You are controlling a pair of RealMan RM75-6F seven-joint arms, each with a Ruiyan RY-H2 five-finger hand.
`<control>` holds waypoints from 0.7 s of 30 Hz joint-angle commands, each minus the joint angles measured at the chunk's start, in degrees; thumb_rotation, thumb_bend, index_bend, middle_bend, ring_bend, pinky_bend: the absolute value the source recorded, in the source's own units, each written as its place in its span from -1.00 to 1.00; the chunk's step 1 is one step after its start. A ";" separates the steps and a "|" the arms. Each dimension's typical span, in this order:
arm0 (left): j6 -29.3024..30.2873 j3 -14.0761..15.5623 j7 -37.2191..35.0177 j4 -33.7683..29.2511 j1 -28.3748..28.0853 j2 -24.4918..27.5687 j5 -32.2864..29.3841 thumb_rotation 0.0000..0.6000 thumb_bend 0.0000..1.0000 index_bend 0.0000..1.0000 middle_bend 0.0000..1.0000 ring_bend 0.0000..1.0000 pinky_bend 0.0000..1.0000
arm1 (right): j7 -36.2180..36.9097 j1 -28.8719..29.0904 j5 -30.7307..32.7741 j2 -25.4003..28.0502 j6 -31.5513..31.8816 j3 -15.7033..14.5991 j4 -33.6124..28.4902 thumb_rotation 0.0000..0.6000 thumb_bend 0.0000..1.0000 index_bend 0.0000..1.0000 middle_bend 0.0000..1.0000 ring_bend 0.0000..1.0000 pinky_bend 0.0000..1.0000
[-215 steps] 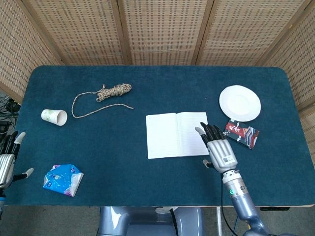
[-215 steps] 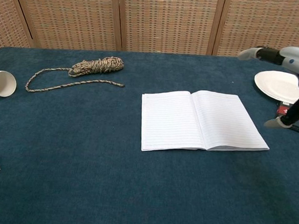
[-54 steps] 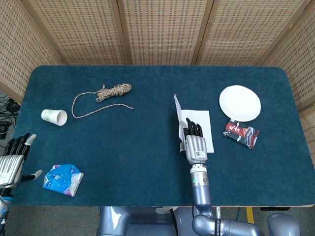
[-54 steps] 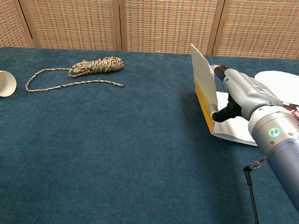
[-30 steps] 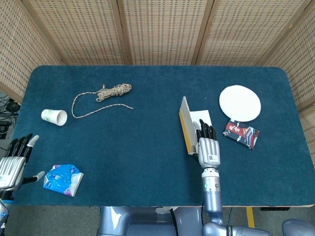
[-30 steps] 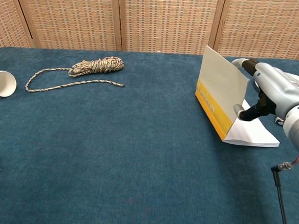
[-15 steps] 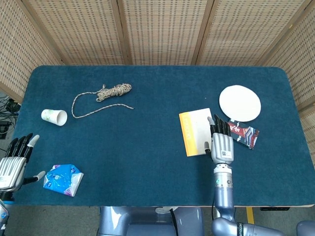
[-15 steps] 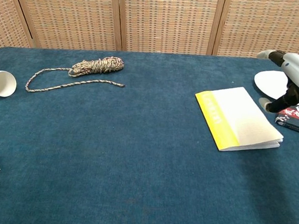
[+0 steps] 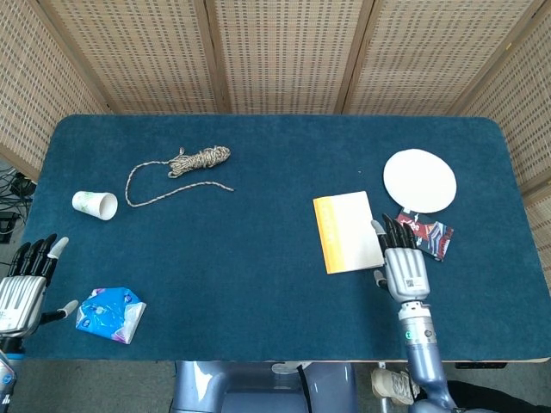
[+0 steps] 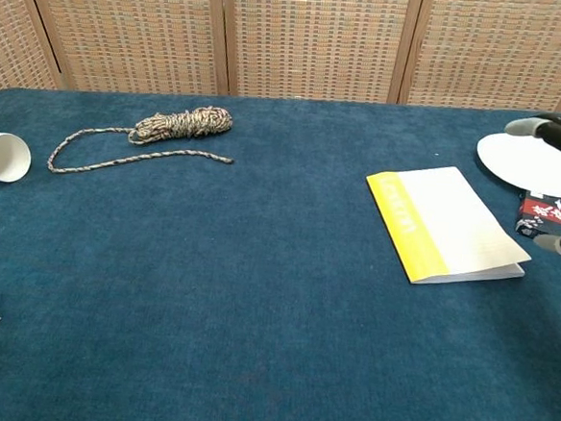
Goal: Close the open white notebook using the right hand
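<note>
Right of bench centre, at about 3 o'clock: the notebook (image 9: 347, 232) lies flat on the blue bench (image 9: 258, 284), its yellow-and-cream cover up and its yellow spine edge toward 9 o'clock.
Notebook state: closed; the chest view shows the cover resting level on the page block, no leaf standing up.
Right hand: the right hand (image 9: 403, 267) hovers just beside the notebook's 4 o'clock corner, fingers straight and spread, holding nothing; I cannot tell whether the thumb tip touches the cover's edge.
Left hand: the left hand (image 9: 24, 288) sits at the bench's 8 o'clock edge, fingers apart and empty, well apart from the notebook.
Neighbours: a white plate (image 9: 419, 181) lies at 1 o'clock of the notebook and a dark packet (image 9: 426, 234) at 3 o'clock, just past the right hand's fingertips; neither touches the notebook.
Done: judging by the flat cover, the closing itself looks complete.
Left: seemingly only drawing the right hand clear of the bench; nothing visible needs fixing.
Risk: slight, that the cover might spring up a little once unattended.
</note>
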 commanded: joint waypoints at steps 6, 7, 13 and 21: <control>1.47 0.42 3.86 -0.86 0.67 -0.85 0.98 1.00 -0.72 -1.00 -1.00 -1.00 -1.00 | 11.82 -4.97 -10.16 10.47 2.08 -6.67 5.54 1.00 -0.41 -1.00 -1.00 -1.00 -1.00; 1.63 0.49 4.17 -1.00 0.76 -0.91 1.12 1.00 -0.72 -1.00 -1.00 -1.00 -1.00 | 12.79 -5.35 -10.65 10.93 2.42 -6.85 6.12 1.00 -0.41 -1.00 -1.00 -1.00 -1.00; 2.82 1.20 5.32 -1.52 1.53 -1.21 2.41 1.00 -0.72 -1.00 -1.00 -1.00 -1.00 | 17.75 -8.30 -13.17 13.71 4.87 -8.52 8.43 1.00 -0.41 -1.00 -1.00 -1.00 -1.00; 3.21 1.55 4.89 -0.89 2.14 -1.76 2.72 1.00 -0.72 -1.00 -1.00 -1.00 -1.00 | 20.53 -11.12 -16.24 14.77 7.71 -9.78 7.73 1.00 -0.41 -1.00 -1.00 -1.00 -1.00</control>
